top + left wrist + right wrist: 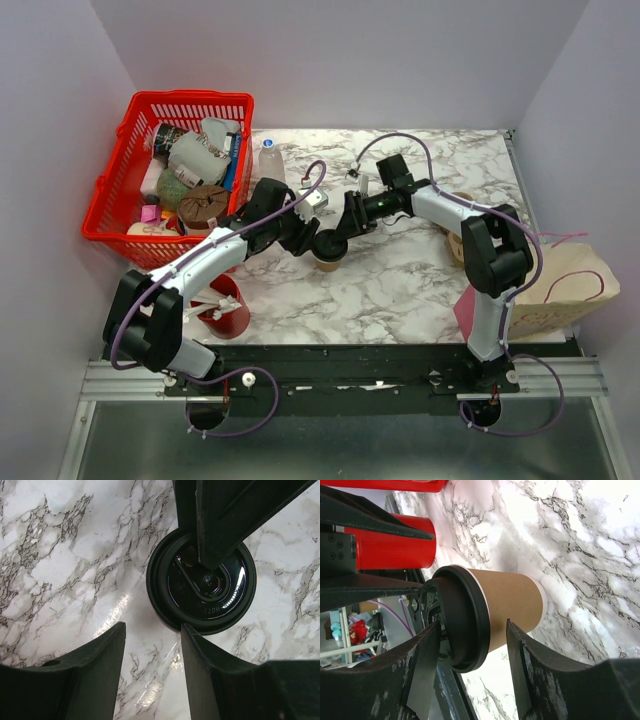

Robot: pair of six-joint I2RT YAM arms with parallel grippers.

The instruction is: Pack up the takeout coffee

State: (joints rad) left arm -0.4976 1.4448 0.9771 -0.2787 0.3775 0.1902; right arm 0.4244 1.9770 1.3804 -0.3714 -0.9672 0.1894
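Note:
The takeout coffee, a kraft paper cup with a black lid, stands upright mid-table between my two grippers. In the right wrist view the cup sits just beyond my right gripper. Its jaws are open, one finger by the lid's top and the other beside the paper wall with a gap. Looking down in the left wrist view, the lid lies just past my left gripper, which is open with only marble between its fingers. A right finger crosses over the lid there. From above, the left gripper and right gripper flank the cup.
A red basket full of several items stands at the back left, with a clear bottle beside it. A red cup of white sticks is near the left arm's base. A paper bag leans off the table's right edge.

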